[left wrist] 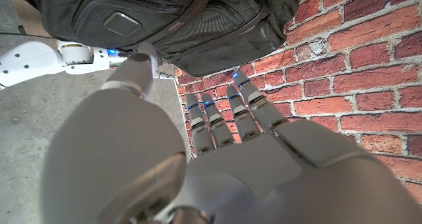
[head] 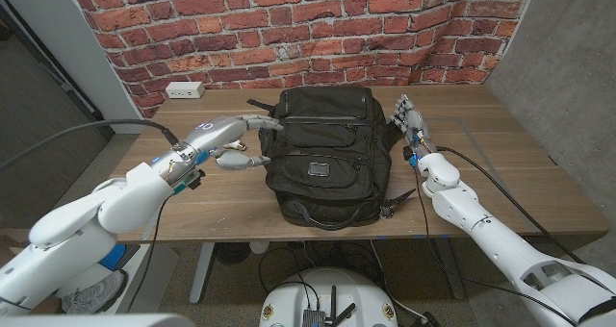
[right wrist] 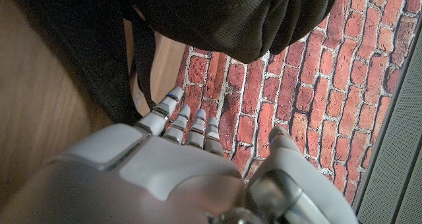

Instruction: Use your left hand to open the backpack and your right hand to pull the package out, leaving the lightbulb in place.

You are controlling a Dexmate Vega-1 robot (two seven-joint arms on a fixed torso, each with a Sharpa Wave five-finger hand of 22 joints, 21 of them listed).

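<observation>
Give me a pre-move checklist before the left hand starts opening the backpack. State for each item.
1. Backpack lies fully on the table: ok.
2. Left hand at the backpack's left side, fingers reaching it: ok.
3. Left hand grips the zipper pull: not ok.
4. Right hand waits beside the backpack, holding nothing: ok.
5. Backpack open: not ok, it looks closed.
6. Package and lightbulb inside: cannot tell.

We cannot see inside the backpack (head: 327,159), so its contents stay hidden from us. The left robot hand (head: 236,139) does not grip the zipper pull. The zipper looks closed.
</observation>
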